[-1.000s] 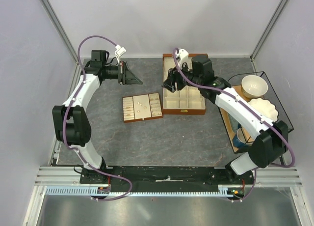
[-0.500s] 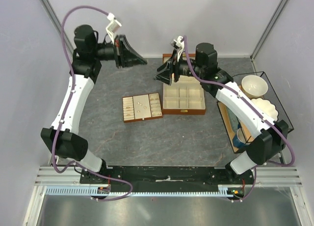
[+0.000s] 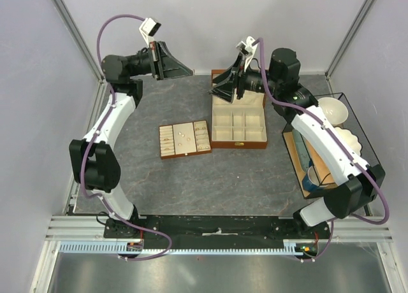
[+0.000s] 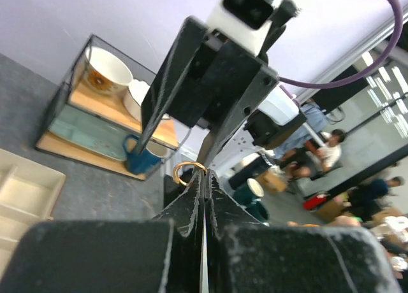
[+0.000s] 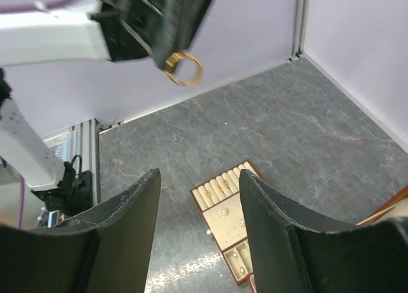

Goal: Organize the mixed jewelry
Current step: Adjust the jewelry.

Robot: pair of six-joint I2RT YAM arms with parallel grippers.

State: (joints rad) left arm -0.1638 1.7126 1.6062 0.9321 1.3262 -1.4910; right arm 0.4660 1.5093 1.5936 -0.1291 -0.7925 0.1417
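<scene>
Ring (image 4: 189,172), gold, is pinched in the left pincer (image 3: 188,70), held high above the counter (image 3: 255,172). Other jewelry (image 3: 181,135) sits on the tray (image 3: 167,142). The box (image 3: 238,142) looks unfilled, so most sorting remains. Facing the ring, the right pincer (image 5: 199,178) is spread.

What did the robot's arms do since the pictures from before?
Both arms rose higher above the table and turned to face each other. The left gripper, shut on a gold ring, rose high; the right gripper, open, came up from over the wooden box. The box, slotted tray and dish rack stayed put.
</scene>
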